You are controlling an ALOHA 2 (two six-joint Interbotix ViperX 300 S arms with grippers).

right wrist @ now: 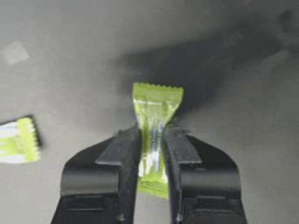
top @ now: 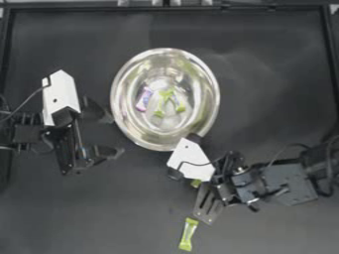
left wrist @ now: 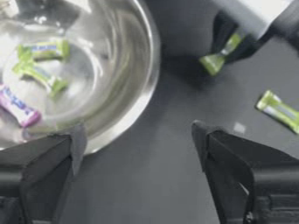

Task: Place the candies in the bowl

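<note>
The right pincer (right wrist: 153, 148) is seen closed on a yellow-green candy (right wrist: 153, 135), which is gripped across its middle with its long axis running along the jaws, one crimped end standing out past the fingertips and the other showing between the jaw bases. In the top view this pincer (top: 196, 182) is placed just outside the near rim of the silver bowl (top: 205, 82), so that the bowl lies directly ahead of it, toward the far side of the worktop (top: 278, 59); the coming move is judged to be a short carry over the rim and a release above the hollow. Nothing is seen between the held candy and the rim, though the white wrist housing overlaps the rim's edge from above, so some lift may be called for. Inside the bowl a pink-purple candy (top: 143, 98) and two yellow-green candies (top: 167, 94) (top: 179, 106) are already lying near the centre. One more yellow-green candy (top: 188, 234) is left on the worktop behind the right pincer, lying lengthwise roughly toward the bowl, and far nearer to the right arm than to the left. The left pincer (left wrist: 137, 144) is held wide open and empty beside the bowl's left rim, well clear of the path, and appears to be waiting.
</note>
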